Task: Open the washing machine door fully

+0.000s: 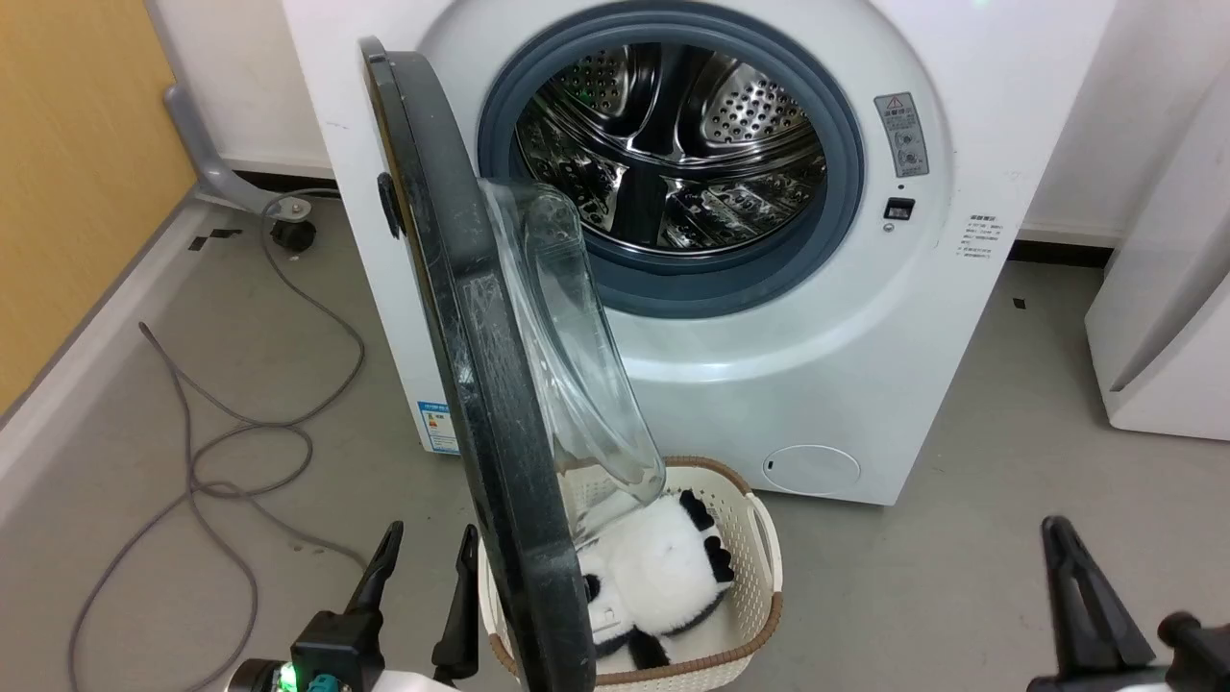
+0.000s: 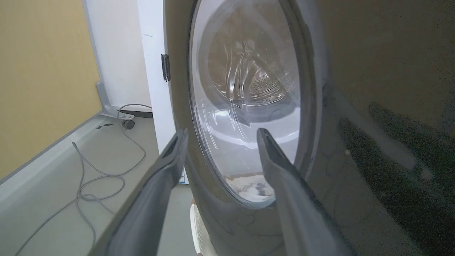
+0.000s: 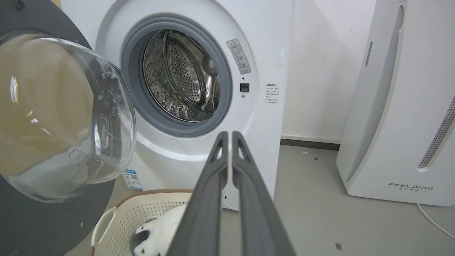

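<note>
Got the washing machine door (image 1: 480, 384) standing out roughly square to the washing machine (image 1: 817, 365), hanging over a basket (image 1: 769, 567) with a panda plush (image 1: 663, 567) inside. Parks the left gripper (image 1: 430, 531) just beside the glossy outer face, fingers spread wide around nothing, looks lined up to shove it further round. Hard to say whether a finger actually touches the rim. Tucks the right gripper (image 3: 229, 134) low and off to the side, fingers pressed together, empty, clear of the swing
</note>
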Robot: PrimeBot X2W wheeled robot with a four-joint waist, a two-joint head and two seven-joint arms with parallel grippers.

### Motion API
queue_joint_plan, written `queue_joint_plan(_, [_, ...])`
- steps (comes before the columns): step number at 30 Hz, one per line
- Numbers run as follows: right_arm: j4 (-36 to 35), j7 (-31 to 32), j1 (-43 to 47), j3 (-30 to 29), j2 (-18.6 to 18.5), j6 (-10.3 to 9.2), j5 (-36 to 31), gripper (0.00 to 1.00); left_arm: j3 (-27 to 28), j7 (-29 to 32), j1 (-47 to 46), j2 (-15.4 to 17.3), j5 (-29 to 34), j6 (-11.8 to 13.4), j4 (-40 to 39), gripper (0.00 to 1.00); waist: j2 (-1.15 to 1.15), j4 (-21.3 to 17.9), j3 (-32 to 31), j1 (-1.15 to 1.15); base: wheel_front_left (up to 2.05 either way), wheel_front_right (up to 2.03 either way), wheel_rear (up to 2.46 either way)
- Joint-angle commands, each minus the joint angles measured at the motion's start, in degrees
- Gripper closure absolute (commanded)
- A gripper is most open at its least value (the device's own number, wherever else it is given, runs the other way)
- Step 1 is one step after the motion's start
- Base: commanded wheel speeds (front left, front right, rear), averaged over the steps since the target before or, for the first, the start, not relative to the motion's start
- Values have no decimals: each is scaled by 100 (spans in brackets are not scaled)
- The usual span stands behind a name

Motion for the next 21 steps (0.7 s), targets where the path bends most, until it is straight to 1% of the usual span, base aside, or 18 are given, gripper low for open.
queue_joint_plan(1, [-24, -50, 141, -91, 103, 3, -91, 0, -16, -32, 101, 9, 37, -22, 27, 0, 0, 2, -3, 0, 0, 0, 0])
queue_joint_plan(8, [198, -64, 228, -154, 265, 3, -111, 0, -9, -32, 123, 1, 13, -26, 92, 0, 0, 37, 2, 0, 0, 0, 0])
queue_joint_plan(16, [359, -115, 213, -192, 319, 3, -80, 0, 34, -32, 96, -3, 17, -38, 83, 0, 0, 113, -8, 0, 0, 0, 0])
queue_joint_plan(21, [417, -139, 180, -210, 333, 3, -43, 0, 81, -32, 104, -5, -7, -111, 11, 0, 0, 124, -21, 0, 0, 0, 0])
